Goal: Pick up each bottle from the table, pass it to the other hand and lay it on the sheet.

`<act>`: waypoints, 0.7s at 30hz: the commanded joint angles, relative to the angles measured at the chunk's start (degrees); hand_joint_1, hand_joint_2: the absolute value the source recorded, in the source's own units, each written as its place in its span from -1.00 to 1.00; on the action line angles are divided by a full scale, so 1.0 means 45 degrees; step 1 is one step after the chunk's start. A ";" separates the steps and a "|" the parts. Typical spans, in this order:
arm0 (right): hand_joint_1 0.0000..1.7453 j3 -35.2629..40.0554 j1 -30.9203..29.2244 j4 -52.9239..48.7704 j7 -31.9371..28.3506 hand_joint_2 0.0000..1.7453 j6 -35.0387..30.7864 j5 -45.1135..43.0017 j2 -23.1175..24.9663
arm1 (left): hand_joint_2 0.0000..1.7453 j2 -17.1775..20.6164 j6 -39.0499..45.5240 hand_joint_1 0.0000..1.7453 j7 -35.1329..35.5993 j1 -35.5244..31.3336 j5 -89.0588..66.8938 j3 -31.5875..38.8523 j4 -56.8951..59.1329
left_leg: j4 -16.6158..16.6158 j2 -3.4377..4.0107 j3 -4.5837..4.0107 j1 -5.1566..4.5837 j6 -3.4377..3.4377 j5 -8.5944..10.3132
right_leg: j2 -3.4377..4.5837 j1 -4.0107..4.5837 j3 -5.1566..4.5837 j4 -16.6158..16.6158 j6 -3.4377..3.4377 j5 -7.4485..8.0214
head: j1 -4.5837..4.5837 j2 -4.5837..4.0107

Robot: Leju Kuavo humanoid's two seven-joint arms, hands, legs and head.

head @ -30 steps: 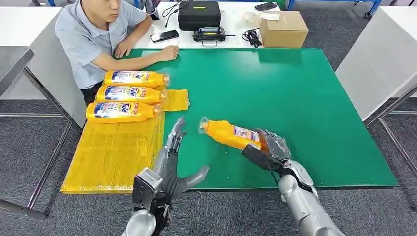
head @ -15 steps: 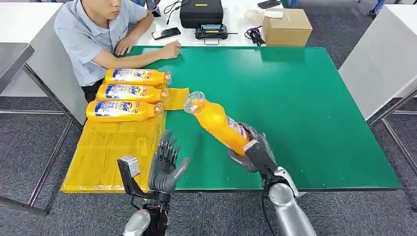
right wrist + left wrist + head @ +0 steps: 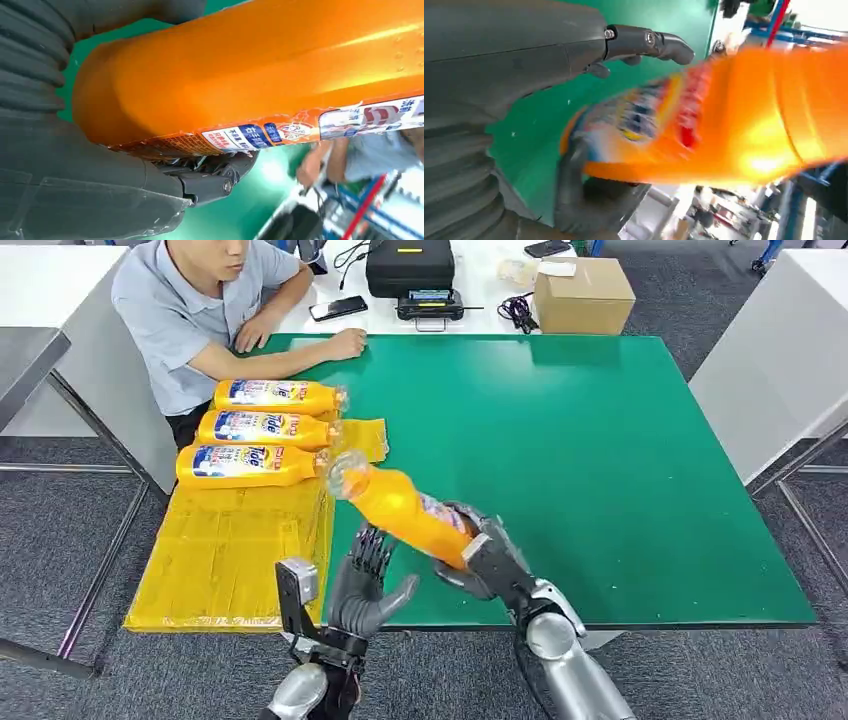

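one orange bottle point(image 3: 405, 512) is gripped at its base by the right hand point(image 3: 482, 558), neck slanting up toward the yellow sheet point(image 3: 225, 550); the left hand point(image 3: 365, 580) waits spread just beneath it, above the table's near edge

Glossy orange plastic bottle point(image 3: 405, 512) with a clear cap and paper-like printed label. Matt, smooth green tabletop point(image 3: 600, 440). Shiny yellow plastic sheet point(image 3: 230, 550) at 9 o'clock. Matt brown cardboard box point(image 3: 583, 297) at 12 o'clock. Silver metal arms; dark matt plastic right hand point(image 3: 480, 555).

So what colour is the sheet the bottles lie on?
Yellow sheet, clearest in the head view.
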 commanded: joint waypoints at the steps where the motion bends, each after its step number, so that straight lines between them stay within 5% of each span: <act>1: 1.00 0.1448 -0.0879 0.1515 0.0006 1.00 0.0086 0.0075 -0.0451 | 1.00 0.0448 0.0236 -1.00 -0.0047 -0.0897 -0.0126 -0.0588 0.1153 | -0.0014 0.0012 0.0031 0.0002 -0.0012 -0.0005 | 0.0007 0.0003 0.0027 -0.0012 -0.0015 -0.0003 | 0.0000 0.0000; 21: 1.00 0.2646 -0.1268 0.1749 -0.0310 1.00 0.0213 0.0212 -0.0179 | 1.00 0.0170 0.0146 -1.00 -0.0346 -0.1300 0.0462 0.0038 0.1466 | -0.0005 0.0022 0.0044 0.0009 -0.0024 -0.0018 | 0.0014 0.0011 0.0040 -0.0006 -0.0028 -0.0013 | 0.0000 0.0000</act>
